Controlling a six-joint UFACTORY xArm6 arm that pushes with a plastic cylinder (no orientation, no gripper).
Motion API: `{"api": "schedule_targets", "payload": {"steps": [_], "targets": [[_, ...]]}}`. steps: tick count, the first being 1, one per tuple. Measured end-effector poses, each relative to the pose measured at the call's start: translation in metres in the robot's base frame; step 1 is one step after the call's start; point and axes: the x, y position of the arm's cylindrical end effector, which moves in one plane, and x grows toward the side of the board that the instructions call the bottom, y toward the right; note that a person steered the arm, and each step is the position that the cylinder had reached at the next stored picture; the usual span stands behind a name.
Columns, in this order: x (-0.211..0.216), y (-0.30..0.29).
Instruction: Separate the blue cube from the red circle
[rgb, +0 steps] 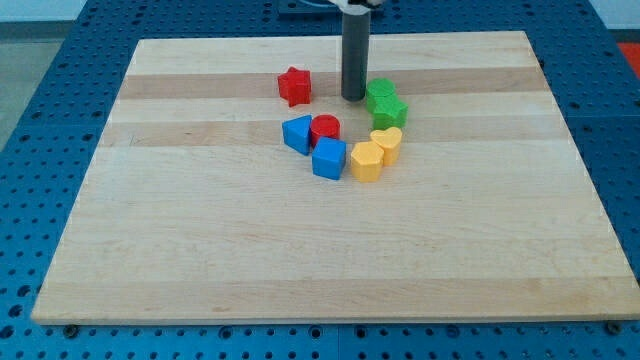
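1. The near half of the wooden board (300, 260) — everything toward its bottom edge — carries no blocks; all the pieces sit in the far half, closer to the top edge than to either bottom corner.

2. Nearest of the cluster is the blue cube (328, 158), just below the red circle (325, 128) and seemingly touching it, which is why the task is not yet done. Any push has to break this contact.

3. Beside the cube on the right lie two yellow blocks: a yellow block (367, 160) just beside the cube, and a yellow heart-like block (387, 142) behind it. They hem the cube in on that side, so the free way out for it looks to be toward the bottom edge.

4. A second blue block (297, 133), shape unclear, sits at the circle's left, touching or nearly so.

5. Farther back on the right are two green blocks (385, 101), stacked closely in depth.

6. The red star (294, 86) stands apart toward the top edge, left of the rod.

7. My tip (353, 97) rests farthest — between the star and the green blocks, behind the red circle, well apart from the cube. There are no fingers to open or close; the rod holds nothing and touches no block.
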Motion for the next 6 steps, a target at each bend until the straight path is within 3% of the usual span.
{"api": "schedule_targets", "payload": {"steps": [6], "targets": [[0.111,-0.046]]}}
